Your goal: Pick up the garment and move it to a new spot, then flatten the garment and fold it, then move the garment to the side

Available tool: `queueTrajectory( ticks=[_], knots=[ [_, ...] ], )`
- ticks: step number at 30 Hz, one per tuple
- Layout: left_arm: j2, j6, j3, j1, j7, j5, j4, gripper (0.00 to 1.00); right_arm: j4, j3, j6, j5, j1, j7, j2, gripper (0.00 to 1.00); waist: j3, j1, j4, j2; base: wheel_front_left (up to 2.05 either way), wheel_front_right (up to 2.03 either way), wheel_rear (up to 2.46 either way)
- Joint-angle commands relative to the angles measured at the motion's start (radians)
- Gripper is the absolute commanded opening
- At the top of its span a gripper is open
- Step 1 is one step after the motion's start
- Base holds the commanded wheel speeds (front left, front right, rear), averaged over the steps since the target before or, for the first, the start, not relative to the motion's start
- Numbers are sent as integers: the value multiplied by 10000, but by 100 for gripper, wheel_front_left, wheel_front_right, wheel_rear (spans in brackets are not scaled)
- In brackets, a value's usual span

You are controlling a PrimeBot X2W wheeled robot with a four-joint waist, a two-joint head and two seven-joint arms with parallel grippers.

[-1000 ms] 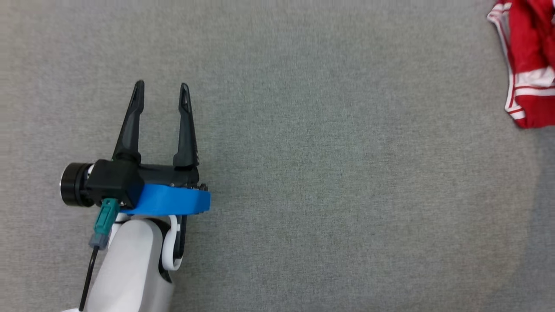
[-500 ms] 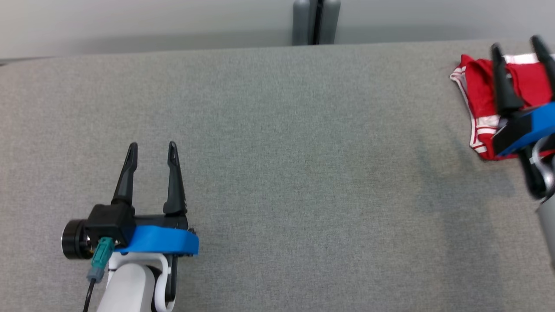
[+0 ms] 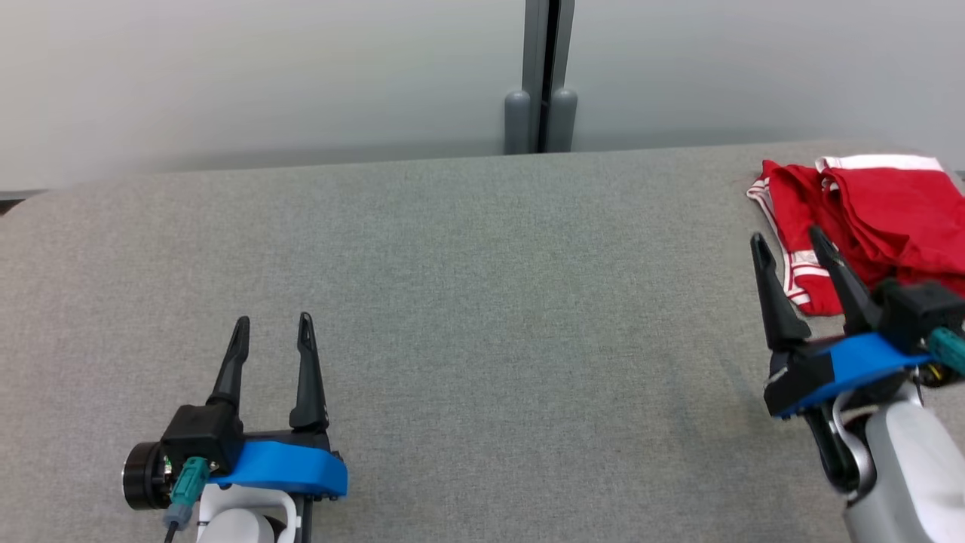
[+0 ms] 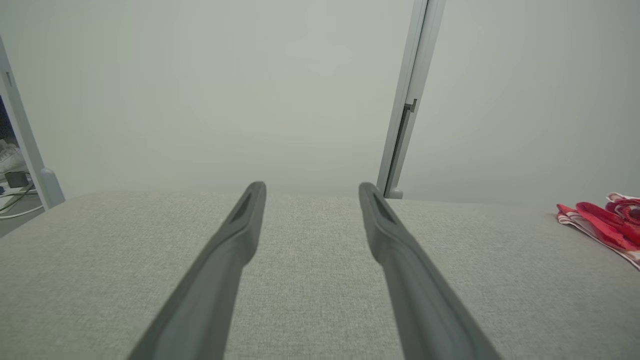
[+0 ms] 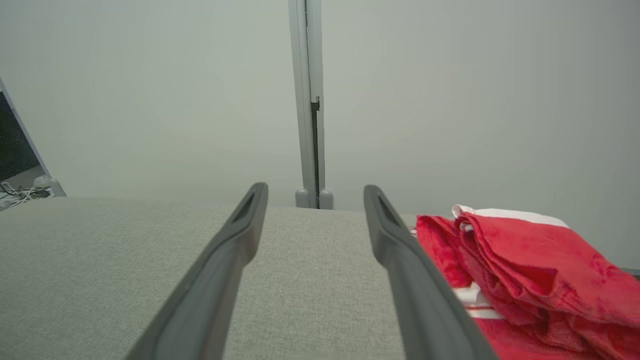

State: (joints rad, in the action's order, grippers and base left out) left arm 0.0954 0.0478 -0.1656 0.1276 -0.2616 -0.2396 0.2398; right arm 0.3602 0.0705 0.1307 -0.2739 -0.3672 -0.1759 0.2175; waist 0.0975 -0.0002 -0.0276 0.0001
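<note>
Just ahead-right of right jaws: red garment (image 3: 897,204)

Red garment (image 3: 897,211) with white striped trim and a white band along one edge; shorts or jersey, can't tell which. Bunched in loose overlapping folds, not flat. Lies at the far right rear of the grey fabric surface (image 3: 482,302), near its back edge, cut off by the head view's right border. Low, loosely folded stack.
</note>
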Motion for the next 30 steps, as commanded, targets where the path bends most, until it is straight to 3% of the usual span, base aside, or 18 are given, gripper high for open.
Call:
queueTrajectory(
  ticks=[1, 13, 26, 27, 30],
  knots=[
    [23, -6, 23, -40, -43, -58, 16, 100, -129, -52, 4, 59, 235, 64, -90, 100, -38, 2, -9, -1, 0, 0, 0],
    [153, 143, 106, -364, -25, -174, 54, 100, -2793, -1580, 5, 620, 2875, 930, -1100, 100, -423, 2, 185, -1, 0, 0, 0],
    [171, 213, 124, -307, 72, -369, 21, 100, -3554, -1863, 5, 841, 3358, 1334, -1466, 100, -404, 2, 298, -1, 0, 0, 0],
    [159, 218, 100, -326, 60, -368, 34, 0, -3511, -1835, -2, 755, 3290, 1311, -1444, 0, -401, 2, 299, -1, 0, 0, 0],
    [131, 213, 110, -478, 72, -441, 249, 0, -3237, -1814, -2, 698, 3309, 1319, -1485, 0, -397, 3, 305, -1, 0, 0, 0]
  ],
)
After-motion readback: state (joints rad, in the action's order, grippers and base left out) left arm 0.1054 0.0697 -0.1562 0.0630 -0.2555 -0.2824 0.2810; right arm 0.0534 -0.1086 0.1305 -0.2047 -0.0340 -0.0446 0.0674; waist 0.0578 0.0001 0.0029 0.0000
